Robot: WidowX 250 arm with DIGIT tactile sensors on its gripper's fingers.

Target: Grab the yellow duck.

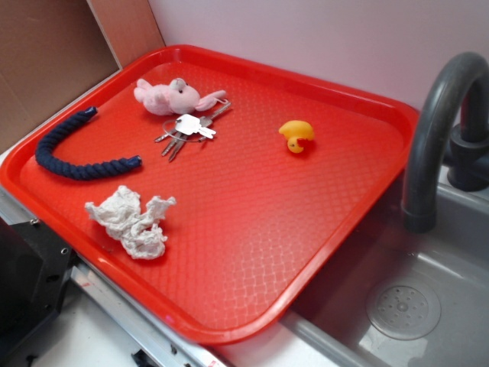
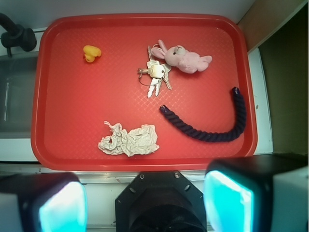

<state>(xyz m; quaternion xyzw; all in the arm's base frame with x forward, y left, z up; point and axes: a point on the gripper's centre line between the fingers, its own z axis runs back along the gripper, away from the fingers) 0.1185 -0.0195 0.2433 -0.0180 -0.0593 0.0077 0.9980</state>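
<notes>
The yellow duck point(image 1: 296, 134) point(image 2: 91, 52) lies on the red tray point(image 1: 252, 252) point(image 2: 63, 125), toward its sink-side corner. It is small, glossy, with an orange beak. My gripper point(image 2: 145, 205) hovers high above the tray's near edge, far from the duck. Its two teal pads point(image 2: 227, 203) stand wide apart with nothing between them. The exterior view does not show the gripper.
On the tray also lie a pink plush animal point(image 1: 174, 96) point(image 2: 183, 59), a bunch of keys point(image 1: 187, 130) point(image 2: 155, 75), a dark blue rope point(image 1: 72, 149) point(image 2: 212, 128) and a crumpled paper point(image 1: 134, 222) point(image 2: 129, 141). A grey faucet point(image 1: 435, 130) and sink point(image 1: 405, 306) border the tray.
</notes>
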